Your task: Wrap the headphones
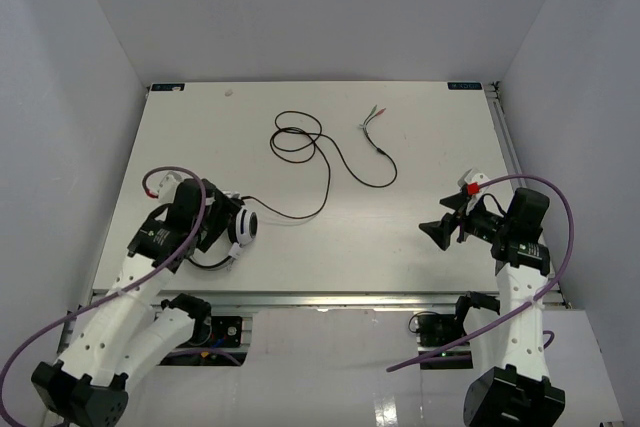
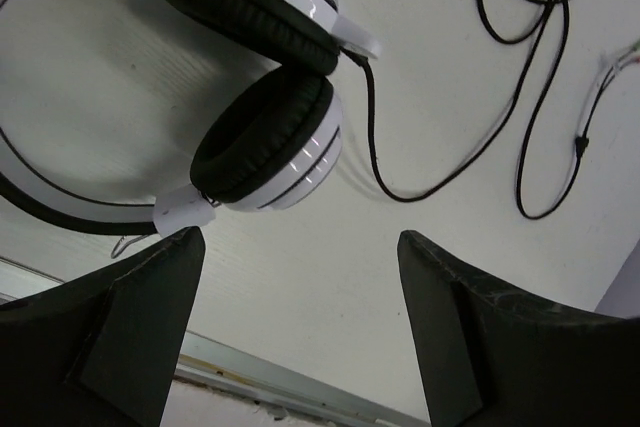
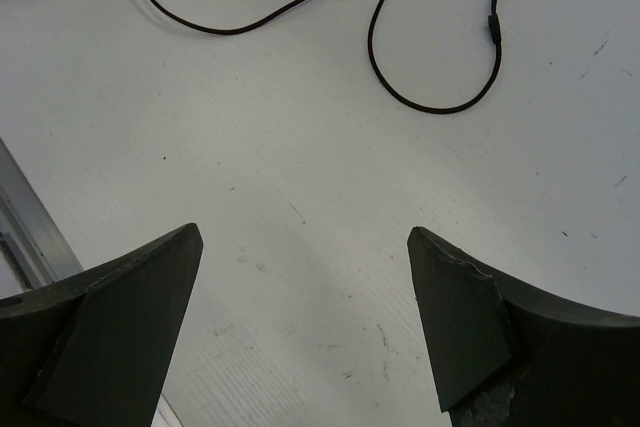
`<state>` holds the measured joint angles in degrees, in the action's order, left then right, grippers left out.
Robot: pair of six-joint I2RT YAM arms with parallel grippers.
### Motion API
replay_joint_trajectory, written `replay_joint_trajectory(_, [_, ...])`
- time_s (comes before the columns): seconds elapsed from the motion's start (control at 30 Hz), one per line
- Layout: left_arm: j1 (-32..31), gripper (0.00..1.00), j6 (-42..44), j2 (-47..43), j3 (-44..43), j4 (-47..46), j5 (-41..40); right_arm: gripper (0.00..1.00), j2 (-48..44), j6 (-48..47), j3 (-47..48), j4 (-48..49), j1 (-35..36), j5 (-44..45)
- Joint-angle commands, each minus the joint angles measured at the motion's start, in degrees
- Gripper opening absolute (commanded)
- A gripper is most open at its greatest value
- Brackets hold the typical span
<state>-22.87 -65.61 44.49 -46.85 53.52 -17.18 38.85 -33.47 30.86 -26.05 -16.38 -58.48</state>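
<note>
The headphones (image 1: 245, 227) lie at the table's near left, with a white headband (image 2: 30, 197) and two round white cups with black pads (image 2: 270, 137). Their thin black cable (image 1: 325, 162) runs away from the cups in loops to small coloured plugs (image 1: 375, 112) at the far middle. My left gripper (image 1: 222, 219) hangs open just short of the cups, and its fingertips (image 2: 180, 247) frame bare table in the left wrist view. My right gripper (image 1: 443, 219) is open over the near right, pointing left. A cable bend (image 3: 430, 97) lies ahead of it, apart from its jaws.
A metal rail (image 1: 330, 299) runs along the table's near edge and shows under the left fingers (image 2: 280, 377). Grey walls close in the table (image 1: 420, 247) on three sides. Thick purple cables (image 1: 560, 207) loop off both arms.
</note>
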Motion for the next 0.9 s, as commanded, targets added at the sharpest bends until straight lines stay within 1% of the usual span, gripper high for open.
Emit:
replay_joint_trajectory(0.0, [11.2, 0.89, -3.9, 5.9, -2.6, 4.8, 2.0, 0.9, 0.4, -0.8, 3.0, -0.9, -0.1, -1.0])
replay_joint_trajectory(0.03, [14.2, 0.89, -3.3, 7.0, -2.6, 5.4, 3.1, 0.9, 0.3, -0.7, 3.1, -0.8, -0.1, -0.7])
replay_joint_trajectory(0.1, [26.7, 0.9, -2.1, 10.4, -2.4, 7.7, 7.1, 0.9, 0.0, -0.7, 3.1, -0.8, -0.1, 0.1])
replay_joint_trajectory(0.13, [30.4, 0.91, -1.5, 11.6, -2.2, 8.9, 9.1, 0.9, -0.1, -0.6, 3.0, -0.8, -0.1, 0.5])
replay_joint_trajectory(0.17, [32.5, 0.92, -1.1, 12.5, -2.2, 10.3, 10.8, 0.9, -0.2, -0.5, 3.0, -0.7, -0.1, 0.8])
replay_joint_trajectory(0.23, [36.1, 0.93, -1.3, 11.5, -2.6, 12.8, 10.0, 0.9, -0.2, -0.4, 3.0, -0.6, -0.1, 1.4])
replay_joint_trajectory(0.4, [37.1, 0.92, -1.4, 7.6, -1.6, 15.6, 8.9, 0.9, 0.0, -0.2, 3.1, -0.5, -0.1, 2.2])
replay_joint_trajectory(0.5, [37.1, 0.92, 1.0, 8.0, 3.0, 13.4, 9.1, 0.9, -0.2, 0.0, 3.1, -0.6, -0.1, 2.1])
replay_joint_trajectory(0.6, [37.0, 0.92, 2.8, 11.4, 6.4, 11.6, 12.1, 0.9, -0.5, 0.1, 3.1, -0.6, -0.1, 2.2])
replay_joint_trajectory(0.77, [37.0, 0.83, 7.1, 12.0, 10.2, 7.8, 14.8, 0.9, -0.5, 0.1, 3.2, -0.6, -0.1, 2.5])
replay_joint_trajectory(0.83, [37.0, 0.81, 8.5, 13.5, 10.8, 6.2, 15.2, 0.9, -0.5, 0.2, 3.2, -0.5, -0.1, 2.3])
replay_joint_trajectory(0.87, [37.0, 0.78, 9.8, 14.8, 11.0, 5.1, 15.5, 0.9, -0.5, 0.2, 3.2, -0.6, -0.1, 2.4])
